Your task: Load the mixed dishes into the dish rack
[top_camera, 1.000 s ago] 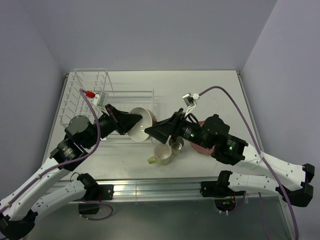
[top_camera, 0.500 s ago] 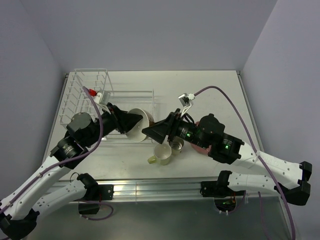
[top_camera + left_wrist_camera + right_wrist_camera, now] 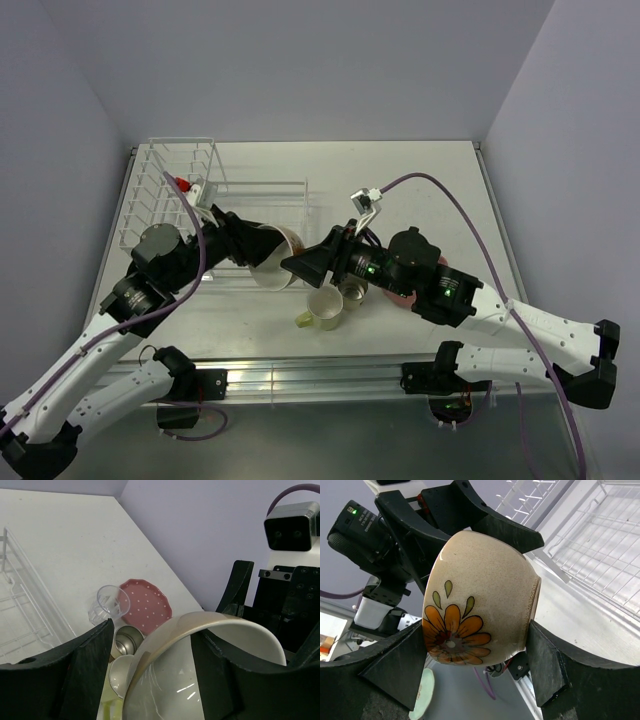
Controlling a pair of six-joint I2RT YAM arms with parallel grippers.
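Note:
The cream bowl [image 3: 270, 262] [image 3: 480, 610], with an orange flower on its side, hangs above the table at the right end of the dish rack [image 3: 170, 190]. My right gripper [image 3: 300, 265] [image 3: 477, 630] is shut on it, one pad on its base and one on its rim. Round the bowl's rim [image 3: 200, 680] my left gripper [image 3: 255, 245] [image 3: 155, 645] stands open, its pads clear of the rim. Below lie the pale yellow-green mug [image 3: 323, 309], the small steel cup [image 3: 352, 291] [image 3: 127, 639], the clear tumbler [image 3: 110, 602] and the pink dotted plate [image 3: 145, 605].
The rack's tall slotted end [image 3: 165, 175] is at the far left and its low basket [image 3: 270, 195] [image 3: 600, 545] reaches toward the bowl. My right arm [image 3: 440, 285] covers most of the plate in the top view. Walls close in the table's far and side edges.
My left gripper has opened and let go of the bowl. The right gripper has come a little further left and stays closed on the bowl.

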